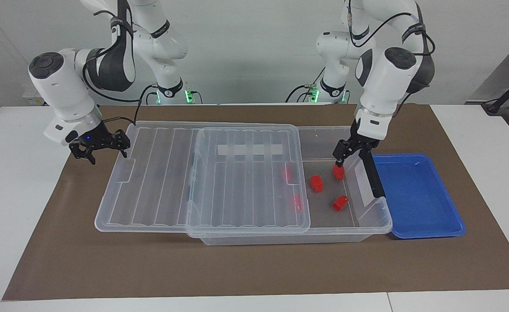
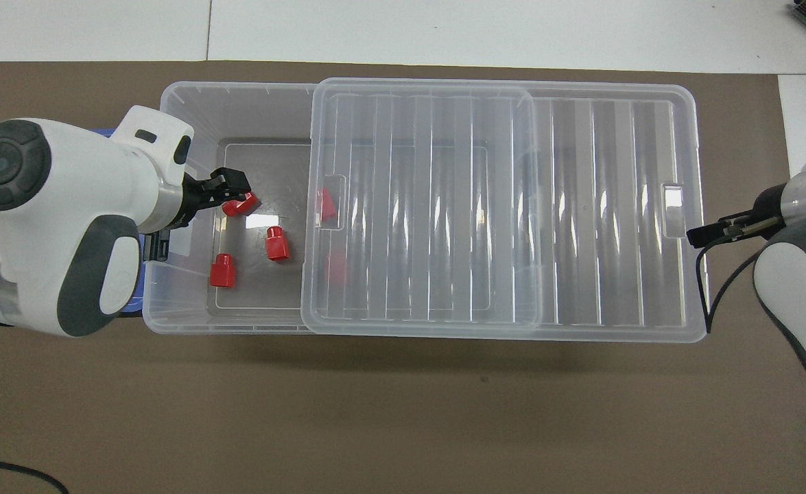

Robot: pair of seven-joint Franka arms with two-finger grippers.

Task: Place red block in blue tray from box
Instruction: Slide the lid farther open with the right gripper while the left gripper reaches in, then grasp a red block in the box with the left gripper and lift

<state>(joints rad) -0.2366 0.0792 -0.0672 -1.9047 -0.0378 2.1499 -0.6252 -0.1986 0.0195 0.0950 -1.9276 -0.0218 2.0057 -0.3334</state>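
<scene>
Clear plastic box (image 1: pixel 280 225), large and rectangular, lies lengthwise on a brown mat (image 1: pixel 107 268) that covers the middle of the white surface (image 1: pixel 11 182). Ribbed see-through lid (image 1: pixel 202 177), slid toward the right arm's end, overhangs the box there and leaves the floor bare at the left arm's end; a whitish strip (image 1: pixel 251 150) shows through the lid on the wall nearer the robots. Contents: five red blocks. Three lie on the uncovered floor, namely the red block (image 1: pixel 338 173) under the left hand, nearest the robots and close to the end wall; a second block (image 1: pixel 316 183) beside it toward the lid; a third block (image 1: pixel 340 203) farther from the robots. Two more blocks (image 1: pixel 286 174) (image 1: pixel 298 203) sit under the lid's edge, seen dimly through the plastic. Blue tray (image 1: pixel 419 195), shallow and glossy with a raised rim, stands just beside the box at the left arm's end of the surface, with nothing in it. Left hand (image 1: pixel 339 163) hovers well above the open end of the box, its fingers spread and high above the red block, not touching it; the block rests on the box floor, not lifted. Right hand (image 1: pixel 102 149) hangs released, fingers apart, high over the mat at the lid's overhanging end, holding nothing; that arm waits.
</scene>
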